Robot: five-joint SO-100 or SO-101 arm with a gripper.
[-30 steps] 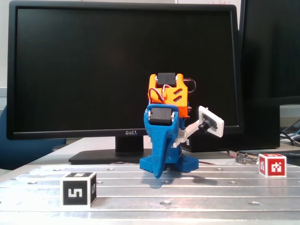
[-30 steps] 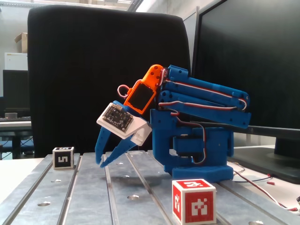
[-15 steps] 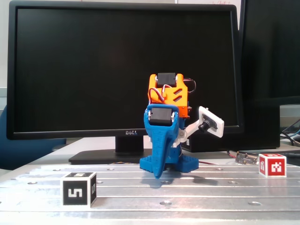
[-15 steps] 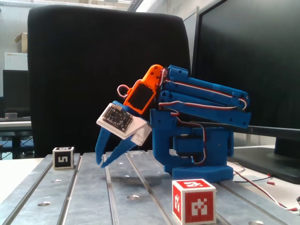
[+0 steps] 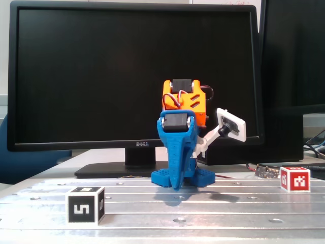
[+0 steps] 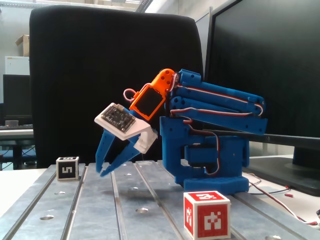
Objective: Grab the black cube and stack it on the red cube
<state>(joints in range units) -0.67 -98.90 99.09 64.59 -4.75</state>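
Observation:
The black cube [image 5: 85, 205] with a white "5" marker sits on the slotted metal table, at the front left in one fixed view and at the far left [image 6: 67, 168] in the other. The red cube [image 5: 295, 179] with white markers rests at the right edge in one fixed view and close to the camera [image 6: 207, 214] in the other. My blue gripper [image 6: 100, 171] points down at the table with its fingertips together, holding nothing. It hangs just above the surface, a little right of the black cube. In the front-on fixed view the gripper [image 5: 176, 186] is at the centre.
The blue arm base [image 6: 212, 162] stands mid-table with red and white wires trailing to the right. A Dell monitor [image 5: 132, 76] and its stand fill the back. A small circuit board [image 5: 266, 172] lies near the red cube. A black chair back [image 6: 115, 75] rises behind the table.
The gripper has lifted slightly and swung outward toward the black cube's side. Both cubes have stayed where they were.

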